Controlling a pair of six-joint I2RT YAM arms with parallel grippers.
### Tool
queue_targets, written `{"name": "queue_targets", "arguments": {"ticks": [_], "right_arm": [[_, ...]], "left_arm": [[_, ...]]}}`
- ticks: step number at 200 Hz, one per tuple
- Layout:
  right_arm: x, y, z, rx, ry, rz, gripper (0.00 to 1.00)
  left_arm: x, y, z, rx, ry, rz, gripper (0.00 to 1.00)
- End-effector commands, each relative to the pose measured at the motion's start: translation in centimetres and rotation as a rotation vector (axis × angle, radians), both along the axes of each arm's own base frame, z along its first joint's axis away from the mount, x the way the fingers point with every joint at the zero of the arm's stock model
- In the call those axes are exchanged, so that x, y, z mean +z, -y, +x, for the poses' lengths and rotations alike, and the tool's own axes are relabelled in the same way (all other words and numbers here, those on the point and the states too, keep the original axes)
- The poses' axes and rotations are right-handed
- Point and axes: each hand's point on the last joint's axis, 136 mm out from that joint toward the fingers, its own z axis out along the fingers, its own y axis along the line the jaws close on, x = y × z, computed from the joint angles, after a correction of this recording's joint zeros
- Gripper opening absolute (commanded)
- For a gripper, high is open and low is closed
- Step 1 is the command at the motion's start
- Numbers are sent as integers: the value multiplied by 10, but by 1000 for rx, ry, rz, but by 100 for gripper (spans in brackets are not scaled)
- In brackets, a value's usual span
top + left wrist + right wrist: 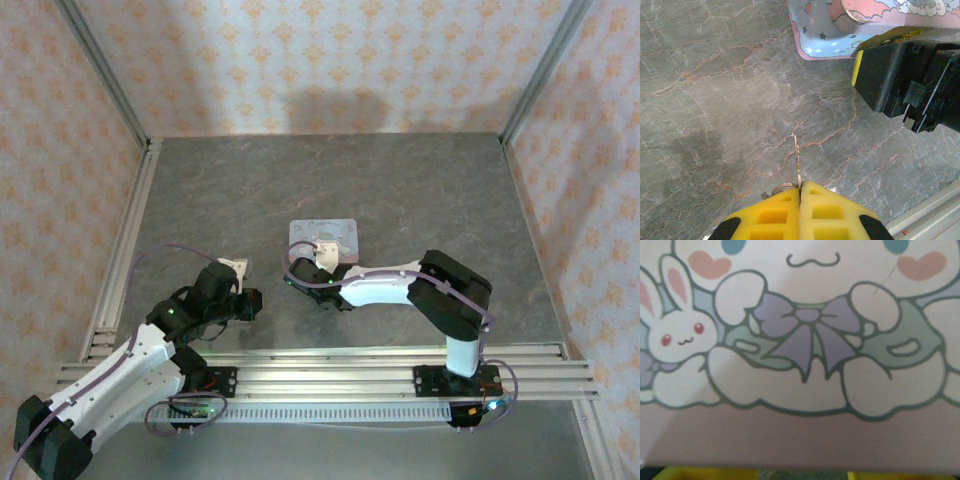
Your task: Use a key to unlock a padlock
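Pinching the key (pixel 797 160), left hand (pixel 800 189) closed; right hand (pixel 324 252) (grip unclear) at tin (pixel 815 35).

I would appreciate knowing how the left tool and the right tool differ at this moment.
The left tool is shut on the key, whose blade points ahead; the right tool has its yellow pads apart with a gap between them. The left tool hangs over bare grey table; the right tool is at the cartoon tin, close against its picture. Both tools have yellow pads.
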Motion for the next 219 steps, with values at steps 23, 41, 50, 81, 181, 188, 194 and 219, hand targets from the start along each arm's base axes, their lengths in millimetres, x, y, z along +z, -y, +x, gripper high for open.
{"name": "queue_targets", "arguments": {"ticks": [23, 41, 50, 81, 181, 188, 194, 219], "right_arm": [[-5, 1, 4, 31, 4, 1, 42], [-4, 0, 4, 40, 5, 3, 33], [-3, -1, 4, 45, 6, 6, 28], [2, -3, 0, 69, -8, 24, 20], [33, -20, -31, 132, -179, 199, 4], [36, -21, -32, 133, -194, 220, 3], [38, -22, -33, 133, -207, 240, 3], [41, -26, -38, 141, -270, 316, 0]], "left_arm": [[2, 1, -1, -19, 19, 6, 0], [1, 1, -1, -19, 17, 8, 0], [2, 1, -2, -20, 18, 8, 0], [1, 1, -2, -17, 22, 11, 0], [17, 27, -4, -157, 158, -59, 0], [20, 29, -4, -173, 179, -61, 0], [22, 30, -5, -183, 194, -56, 0], [30, 34, -6, -230, 236, -45, 0]]}}
